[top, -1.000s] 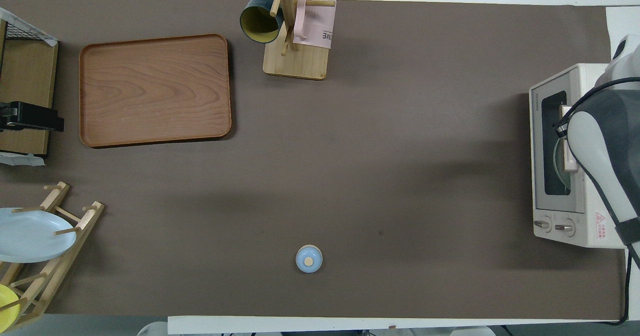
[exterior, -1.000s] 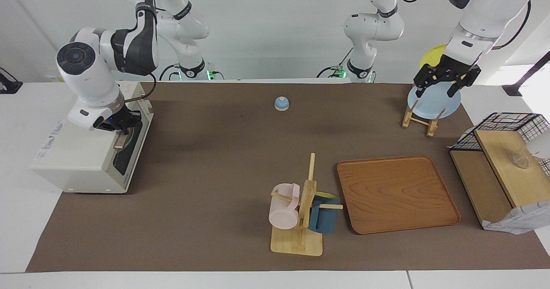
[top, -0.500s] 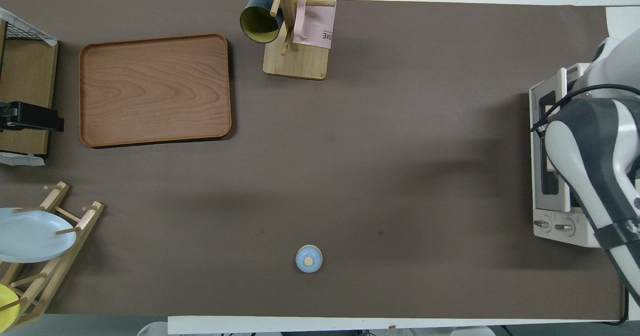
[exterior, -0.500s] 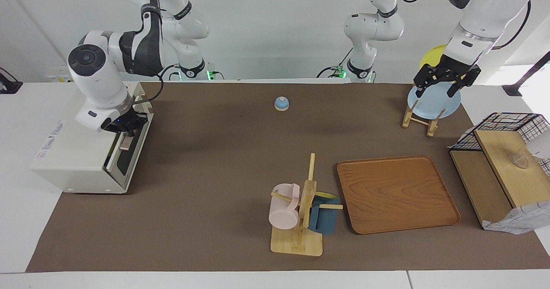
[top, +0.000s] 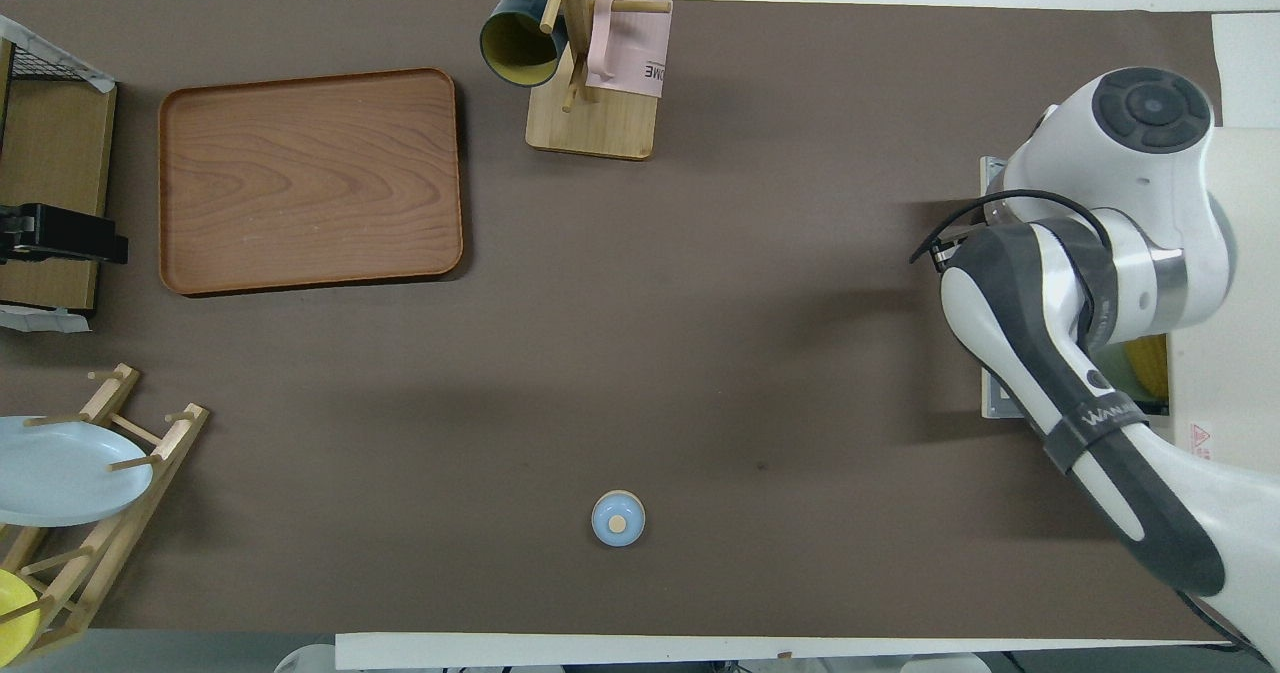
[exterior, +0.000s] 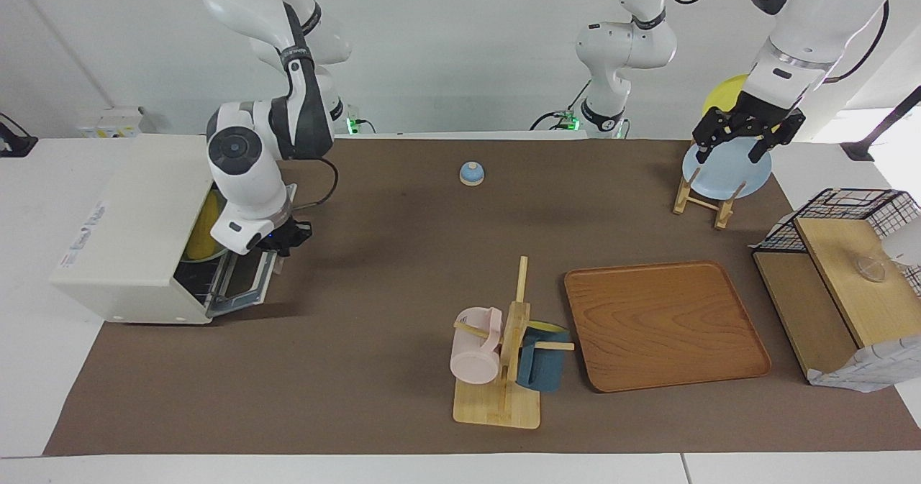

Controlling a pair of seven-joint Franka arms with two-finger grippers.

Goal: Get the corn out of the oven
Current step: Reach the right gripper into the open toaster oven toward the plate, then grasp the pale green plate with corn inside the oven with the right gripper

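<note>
The cream-white oven stands at the right arm's end of the table, its door partly lowered. The yellow corn lies inside on a greenish plate, partly hidden by the oven's top. In the overhead view a strip of the corn shows beside the arm, at the edge of the oven. My right gripper is low at the door's outer edge, shut on the handle. My left gripper waits open high up near the wire basket.
A small blue knobbed lid lies near the robots. A mug tree with a pink and a dark blue mug and a wooden tray lie farther out. A plate rack and a black wire basket stand at the left arm's end.
My right gripper has pulled the oven door from nearly closed down to partly open, swinging out and down toward the table's middle. The corn inside came into view. The left arm has not moved.
</note>
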